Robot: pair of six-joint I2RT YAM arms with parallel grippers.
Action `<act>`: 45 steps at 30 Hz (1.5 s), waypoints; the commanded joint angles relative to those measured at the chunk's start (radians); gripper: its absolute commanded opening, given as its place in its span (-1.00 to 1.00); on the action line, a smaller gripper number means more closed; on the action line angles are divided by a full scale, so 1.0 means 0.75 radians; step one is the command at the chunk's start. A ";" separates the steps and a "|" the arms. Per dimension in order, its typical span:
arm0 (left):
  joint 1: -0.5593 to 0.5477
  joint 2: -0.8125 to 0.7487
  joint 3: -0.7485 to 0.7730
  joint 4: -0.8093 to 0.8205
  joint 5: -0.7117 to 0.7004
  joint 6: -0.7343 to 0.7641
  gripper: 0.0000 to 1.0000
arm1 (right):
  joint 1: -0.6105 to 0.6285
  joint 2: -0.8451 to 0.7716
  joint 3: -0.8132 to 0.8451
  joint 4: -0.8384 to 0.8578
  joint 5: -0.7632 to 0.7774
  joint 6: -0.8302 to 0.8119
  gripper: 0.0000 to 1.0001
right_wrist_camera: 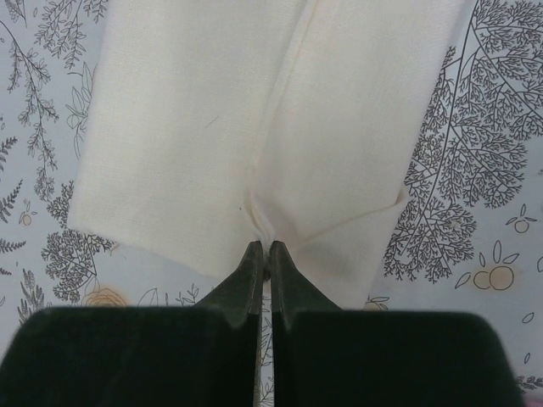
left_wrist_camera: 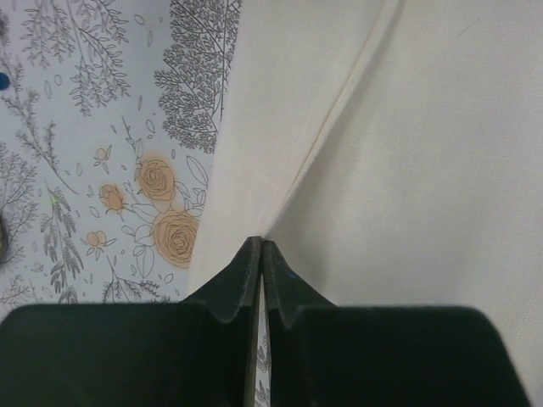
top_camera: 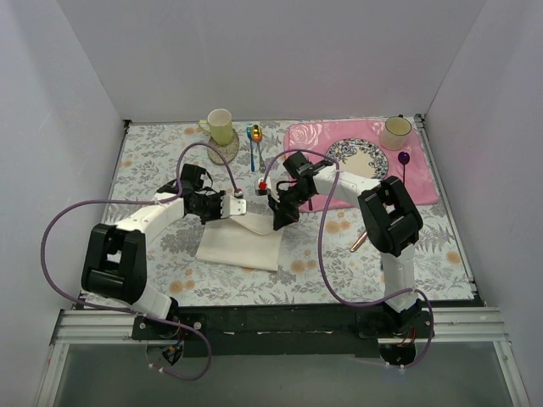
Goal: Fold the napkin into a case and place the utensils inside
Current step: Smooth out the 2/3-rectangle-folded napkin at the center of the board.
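Observation:
The cream napkin lies mid-table on the flowered cloth, its far edge drawn up between the two grippers. My left gripper is shut at the napkin's far left; in the left wrist view its tips meet right on a crease of the napkin. At the far right corner my right gripper is shut, with puckered napkin pinched at its tips. A gold-bowled spoon lies at the back. The copper knife pokes out from under the right arm.
A green cup on a coaster stands at the back left, with a blue-handled spoon beside it. The pink placemat at the back right carries a patterned plate, a cream cup and a purple spoon.

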 commanded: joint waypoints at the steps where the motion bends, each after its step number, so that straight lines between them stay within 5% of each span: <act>1: 0.004 -0.125 -0.019 0.021 0.051 -0.075 -1.00 | -0.001 -0.074 0.063 -0.059 -0.042 0.025 -0.97; 24: 0.004 -0.013 -0.207 0.047 -0.057 -0.216 -1.00 | -0.007 0.057 -0.064 0.065 0.123 0.025 -0.97; 34: 0.008 0.037 -0.228 0.053 -0.078 -0.365 -1.00 | -0.070 0.176 0.144 0.072 0.197 0.064 -0.97; 45: 0.010 0.069 -0.205 0.027 -0.064 -0.445 -1.00 | -0.072 0.063 0.177 -0.076 0.089 -0.041 -0.97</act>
